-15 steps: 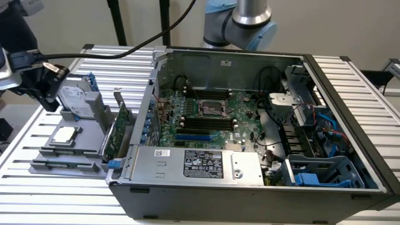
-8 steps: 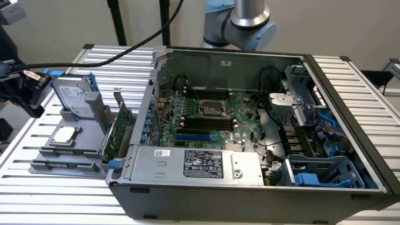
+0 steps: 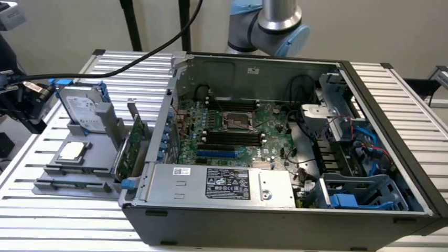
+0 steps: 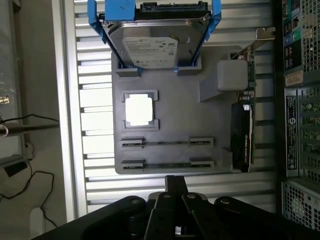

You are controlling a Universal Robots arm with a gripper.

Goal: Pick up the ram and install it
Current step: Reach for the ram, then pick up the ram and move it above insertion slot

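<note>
The black claw (image 4: pixel 175 182) is hovering empty, pinched shut, near the thin dark ram stick (image 4: pixel 167 164) sitting unpicked in its grey plastic tray (image 4: pixel 170 100).

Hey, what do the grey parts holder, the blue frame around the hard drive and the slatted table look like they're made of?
Grey parts holder: matte, even grey, probably plastic, perhaps printed.
Blue frame: likely moulded plastic, given its uniform saturated colour.
Slatted table: likely aluminium; silvery ribbed profiles catching bright glare.
</note>
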